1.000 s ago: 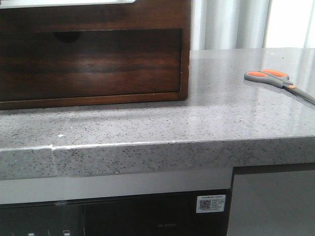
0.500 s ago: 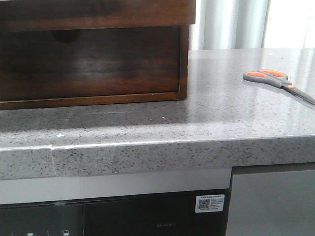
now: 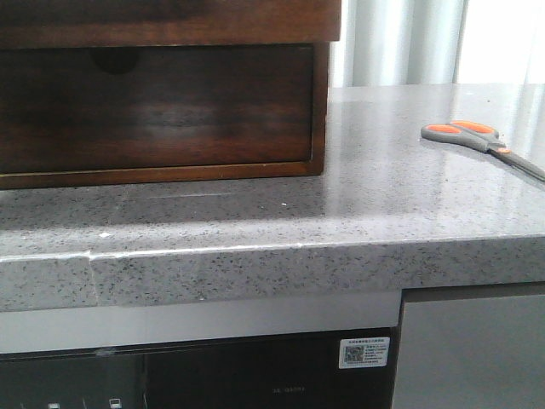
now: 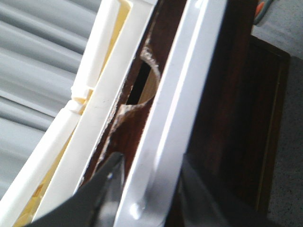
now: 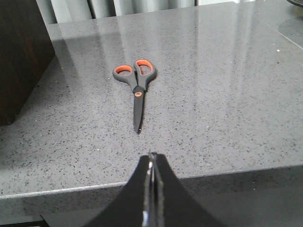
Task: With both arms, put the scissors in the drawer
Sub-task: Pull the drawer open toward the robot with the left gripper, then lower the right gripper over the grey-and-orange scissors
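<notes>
Ahead of the right pincer [image 5: 150, 163], the scissors lay in line.
Small grey-handled scissors [image 5: 136, 85] with orange-lined loops lay flat on the speckled grey stone bench [image 5: 227, 94] near its right edge, blade tips toward that pincer, its fingers pressed together and empty. The left pincer [image 4: 147, 177] straddled the white top edge of the dark brown glossy wooden drawer [image 4: 213, 94], well apart from the scissors.

The drawer [image 3: 170, 24] now juts further out over the lower drawer front [image 3: 157, 106], its dark face filling the frame's top and hiding the white edge.
</notes>
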`<state>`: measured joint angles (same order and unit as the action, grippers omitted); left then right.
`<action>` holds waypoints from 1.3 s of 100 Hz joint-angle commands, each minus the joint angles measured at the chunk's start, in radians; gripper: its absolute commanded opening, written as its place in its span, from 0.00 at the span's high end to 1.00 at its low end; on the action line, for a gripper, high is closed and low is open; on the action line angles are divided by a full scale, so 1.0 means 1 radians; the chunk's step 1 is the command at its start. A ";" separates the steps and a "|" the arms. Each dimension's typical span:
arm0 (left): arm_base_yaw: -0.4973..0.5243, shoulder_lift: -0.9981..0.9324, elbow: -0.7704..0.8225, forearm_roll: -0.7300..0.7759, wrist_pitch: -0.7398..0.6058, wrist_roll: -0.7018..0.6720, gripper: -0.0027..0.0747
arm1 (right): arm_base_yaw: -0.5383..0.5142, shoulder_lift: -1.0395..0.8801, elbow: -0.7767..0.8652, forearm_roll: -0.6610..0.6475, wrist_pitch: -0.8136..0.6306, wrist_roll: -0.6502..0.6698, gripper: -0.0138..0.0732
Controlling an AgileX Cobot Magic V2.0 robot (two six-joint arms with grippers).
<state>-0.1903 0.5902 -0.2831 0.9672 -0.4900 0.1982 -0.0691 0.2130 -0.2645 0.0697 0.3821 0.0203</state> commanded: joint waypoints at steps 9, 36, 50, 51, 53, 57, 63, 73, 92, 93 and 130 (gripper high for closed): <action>-0.002 -0.004 -0.038 -0.030 -0.051 -0.057 0.51 | 0.002 0.019 -0.027 0.001 -0.071 0.001 0.92; -0.039 -0.004 -0.038 0.207 -0.153 -0.234 0.52 | 0.003 0.019 -0.027 0.001 -0.054 0.001 0.92; -0.046 -0.004 -0.038 0.151 -0.194 -0.235 0.52 | 0.015 0.019 -0.027 0.001 -0.054 0.001 0.92; -0.046 -0.004 -0.038 0.144 -0.196 -0.238 0.52 | 0.016 0.019 -0.027 0.001 -0.054 0.001 0.92; -0.046 -0.004 -0.038 0.120 -0.206 -0.244 0.52 | 0.023 0.019 -0.027 0.001 -0.054 0.001 0.92; -0.046 -0.006 -0.038 0.066 -0.231 -0.257 0.52 | 0.038 0.024 -0.027 -0.002 -0.053 -0.004 0.92; -0.046 -0.010 -0.038 0.002 -0.254 -0.260 0.52 | 0.056 0.048 -0.042 -0.003 -0.041 -0.033 0.92; -0.046 -0.021 -0.038 -0.088 -0.293 -0.282 0.52 | 0.077 0.118 -0.094 -0.007 -0.002 -0.052 0.92; -0.046 -0.057 -0.038 -0.123 -0.295 -0.394 0.52 | 0.081 0.315 -0.227 -0.007 -0.003 -0.052 0.81; -0.046 -0.059 -0.038 -0.123 -0.295 -0.396 0.52 | 0.081 0.331 -0.238 -0.007 -0.003 -0.052 0.80; -0.046 -0.212 -0.041 -0.128 -0.165 -0.468 0.52 | 0.081 0.801 -0.576 -0.007 0.155 -0.052 0.51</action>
<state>-0.2273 0.4076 -0.2867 0.8972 -0.6692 -0.2343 0.0116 0.9165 -0.7281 0.0697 0.5299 -0.0178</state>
